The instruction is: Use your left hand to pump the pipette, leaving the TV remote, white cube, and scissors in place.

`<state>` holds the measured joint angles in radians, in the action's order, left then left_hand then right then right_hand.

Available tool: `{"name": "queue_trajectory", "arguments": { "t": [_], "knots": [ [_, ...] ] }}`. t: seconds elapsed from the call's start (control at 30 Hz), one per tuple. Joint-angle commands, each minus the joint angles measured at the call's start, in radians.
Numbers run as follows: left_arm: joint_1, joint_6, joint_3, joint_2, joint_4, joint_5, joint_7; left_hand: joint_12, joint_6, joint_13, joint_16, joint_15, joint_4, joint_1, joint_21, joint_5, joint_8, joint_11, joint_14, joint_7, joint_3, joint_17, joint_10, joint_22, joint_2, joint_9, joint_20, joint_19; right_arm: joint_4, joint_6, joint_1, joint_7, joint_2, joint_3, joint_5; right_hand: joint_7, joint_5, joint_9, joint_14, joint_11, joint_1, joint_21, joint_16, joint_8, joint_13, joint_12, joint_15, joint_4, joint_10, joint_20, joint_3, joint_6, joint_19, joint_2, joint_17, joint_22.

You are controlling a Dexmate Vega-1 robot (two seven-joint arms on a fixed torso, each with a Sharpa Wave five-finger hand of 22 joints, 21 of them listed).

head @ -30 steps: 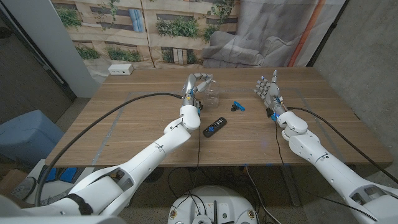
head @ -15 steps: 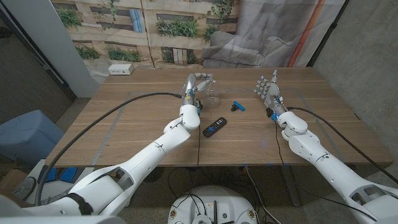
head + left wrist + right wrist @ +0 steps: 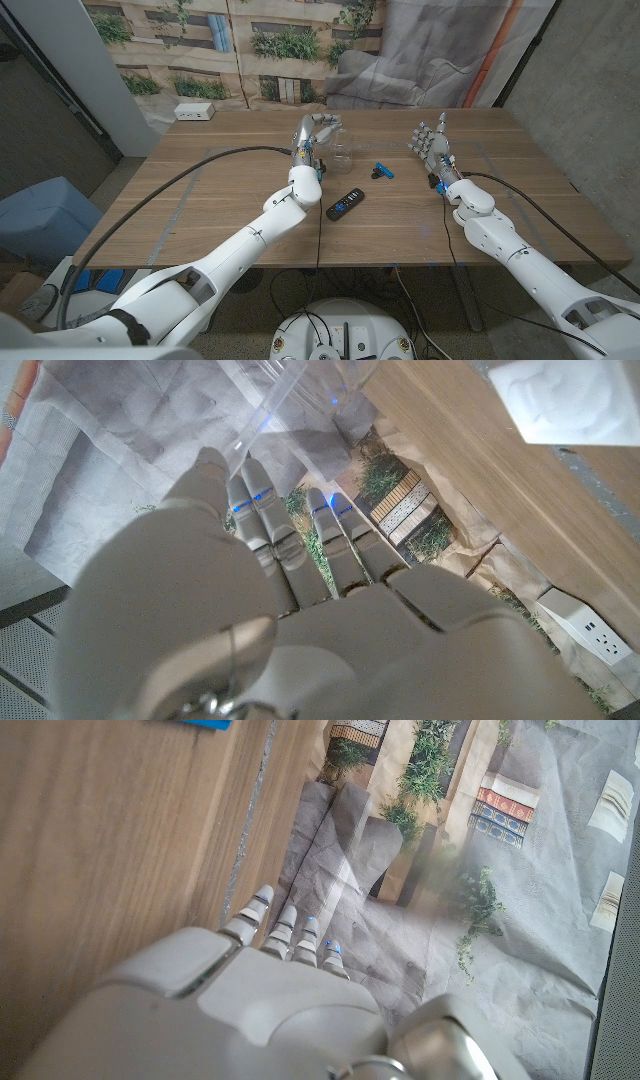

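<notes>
Left hand (image 3: 312, 135), fingers curled in, grip unclear, sits at the clear beaker (image 3: 343, 155) holding the pipette (image 3: 268, 402) at far table centre, its stem tilted up toward the fingertips; right hand (image 3: 432, 146) waits open, upright, well apart.

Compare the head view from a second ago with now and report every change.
Little has changed. The left hand has shifted slightly at the clear beaker, its fingers now very slightly more open; whether it grips the pipette cannot be told. The right hand stays upright with fingers apart, holding nothing. The TV remote and blue-handled scissors lie where they were.
</notes>
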<state>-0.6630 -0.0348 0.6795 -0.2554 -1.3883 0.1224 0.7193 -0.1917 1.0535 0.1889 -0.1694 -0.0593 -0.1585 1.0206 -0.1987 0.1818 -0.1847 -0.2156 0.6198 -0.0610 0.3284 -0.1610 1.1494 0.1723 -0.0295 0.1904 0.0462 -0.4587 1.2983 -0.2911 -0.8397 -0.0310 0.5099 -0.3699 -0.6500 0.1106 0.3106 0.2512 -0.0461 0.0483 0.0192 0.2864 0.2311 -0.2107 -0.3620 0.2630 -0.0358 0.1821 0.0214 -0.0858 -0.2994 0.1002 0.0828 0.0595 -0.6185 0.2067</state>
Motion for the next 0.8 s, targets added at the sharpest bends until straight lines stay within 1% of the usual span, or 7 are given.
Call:
{"name": "queue_trajectory", "arguments": {
  "t": [0.03, 0.63, 0.8],
  "knots": [
    [-0.014, -0.024, -0.018, -0.015, -0.059, -0.012, -0.012, -0.005, 0.008, 0.001, -0.004, -0.136, -0.003, -0.002, -0.002, 0.007, -0.004, -0.001, 0.010, 0.001, -0.005, -0.002, 0.006, 0.003, -0.005, -0.001, 0.084, 0.001, 0.000, 0.000, 0.000, 0.000, 0.000, 0.000, 0.000, 0.010, 0.006, 0.003, -0.010, 0.002, 0.000, 0.004, 0.006, -0.006, -0.003, 0.004, -0.079, 0.001, -0.002, -0.002, -0.007, -0.002, 0.005, 0.058, -0.005, 0.005],
    [-0.046, -0.086, -0.056, -0.062, -0.204, -0.009, -0.030, -0.006, 0.005, 0.001, -0.003, -0.129, -0.005, -0.004, -0.002, 0.007, -0.003, -0.001, 0.010, 0.003, -0.006, -0.001, 0.003, 0.003, -0.005, -0.001, 0.081, 0.001, -0.001, 0.000, 0.000, 0.000, 0.000, 0.000, 0.000, 0.010, 0.006, 0.003, -0.010, 0.001, 0.000, 0.004, 0.006, -0.007, -0.003, 0.002, -0.078, 0.000, 0.000, -0.002, -0.007, -0.003, 0.005, 0.058, -0.004, 0.005],
    [-0.052, -0.086, -0.061, -0.079, -0.238, -0.003, -0.043, -0.004, 0.006, 0.001, -0.002, -0.129, -0.006, -0.003, -0.002, 0.008, -0.004, -0.001, 0.009, 0.004, -0.006, 0.000, -0.001, 0.003, -0.005, -0.001, 0.081, 0.001, 0.000, 0.000, 0.000, 0.000, 0.000, 0.000, 0.000, 0.009, 0.006, 0.003, -0.011, 0.002, 0.000, 0.004, 0.006, -0.007, -0.003, 0.003, -0.079, 0.000, -0.002, -0.002, -0.007, -0.003, 0.005, 0.058, -0.005, 0.005]
  ]
}}
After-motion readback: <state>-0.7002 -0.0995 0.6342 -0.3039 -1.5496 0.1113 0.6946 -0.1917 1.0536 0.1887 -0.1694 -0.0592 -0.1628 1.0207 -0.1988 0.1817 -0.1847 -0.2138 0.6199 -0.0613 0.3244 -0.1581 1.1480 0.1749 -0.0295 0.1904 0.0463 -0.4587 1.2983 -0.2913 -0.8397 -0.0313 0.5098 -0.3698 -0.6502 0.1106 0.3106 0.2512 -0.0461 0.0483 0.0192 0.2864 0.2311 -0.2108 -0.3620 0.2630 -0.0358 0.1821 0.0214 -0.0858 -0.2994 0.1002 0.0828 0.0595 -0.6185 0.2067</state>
